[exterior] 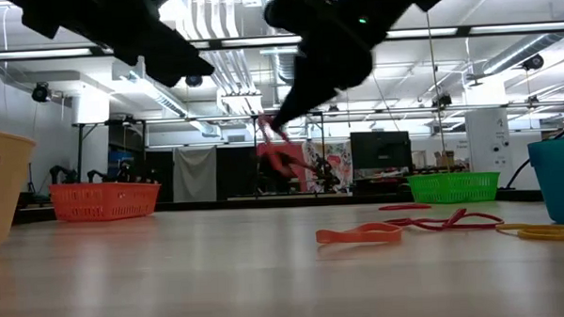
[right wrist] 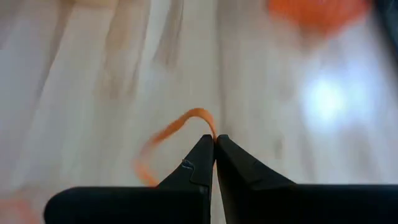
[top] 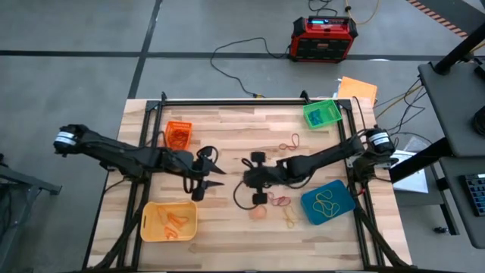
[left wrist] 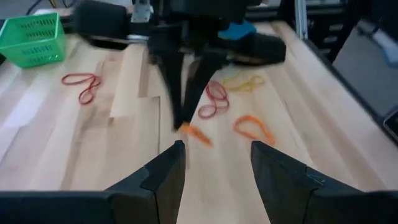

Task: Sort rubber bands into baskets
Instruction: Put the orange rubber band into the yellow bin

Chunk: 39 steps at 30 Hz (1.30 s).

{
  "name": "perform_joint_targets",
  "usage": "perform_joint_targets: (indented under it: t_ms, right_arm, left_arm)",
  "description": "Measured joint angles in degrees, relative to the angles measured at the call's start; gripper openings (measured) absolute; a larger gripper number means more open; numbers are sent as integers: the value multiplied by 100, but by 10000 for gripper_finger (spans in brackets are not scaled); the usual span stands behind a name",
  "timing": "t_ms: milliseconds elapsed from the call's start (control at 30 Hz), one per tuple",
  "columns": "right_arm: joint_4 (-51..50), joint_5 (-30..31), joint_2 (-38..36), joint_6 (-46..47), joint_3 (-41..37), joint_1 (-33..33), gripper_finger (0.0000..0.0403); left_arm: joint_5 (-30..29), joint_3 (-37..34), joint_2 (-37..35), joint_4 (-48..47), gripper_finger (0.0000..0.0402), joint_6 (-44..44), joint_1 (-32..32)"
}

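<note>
My right gripper (right wrist: 215, 140) is shut on an orange rubber band (right wrist: 180, 127) above the table's middle (top: 244, 180). My left gripper (left wrist: 217, 158) stands open a little to its left (top: 216, 173), pointing at it, with nothing between its fingers. Loose red bands (top: 290, 142) (top: 280, 201), a yellow band (top: 290, 220) and an orange band (exterior: 360, 234) lie flat on the wood. The orange basket (top: 178, 134) stands at the far left, the green basket (top: 322, 114) at the far right, the blue basket (top: 328, 201) at the near right and the yellow basket (top: 168, 220) at the near left. My right gripper pinches one spot of the orange band's strand (right wrist: 210, 124) between its two fingertips (left wrist: 180, 121). The fingers slant down from the table's right side. The rest of the band loops slack below and beside the tips (left wrist: 196, 134), lifted clear of the table.
The yellow basket holds orange bands (top: 176, 222) and the blue one holds yellow bands (top: 327, 203). A red-black box (top: 323, 38) with black cables sits on the floor beyond the far edge. An orange sheet (top: 358, 89) lies by the table's far right corner.
</note>
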Motion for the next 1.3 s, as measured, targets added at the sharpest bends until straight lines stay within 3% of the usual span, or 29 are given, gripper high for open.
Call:
perform_joint_targets:
  t_ms: [200,433,933,1067,1233,1300]
  right_arm:
    - [1557,-209,0,-1407,-83,-212,9]
    - [2108,-247,-1,-1984,-65,-341,9]
    - [2511,-350,-29,-2648,-41,-537,9]
    - [2526,-348,-87,-2694,-33,-557,9]
    - [2526,-348,-122,-2737,-32,-559,9]
    - [2521,-347,-122,-2725,-30,-557,9]
  left_arm:
    - [-176,-229,216,889,167,-69,0]
    - [-1469,-242,435,1053,167,-353,2]
    - [-1543,-246,1000,1640,163,-425,0]
    - [-1550,-246,1065,1640,130,-490,0]
    - [-1554,-246,1084,1644,29,-494,0]
    - [-1556,-246,1080,1636,10,-495,0]
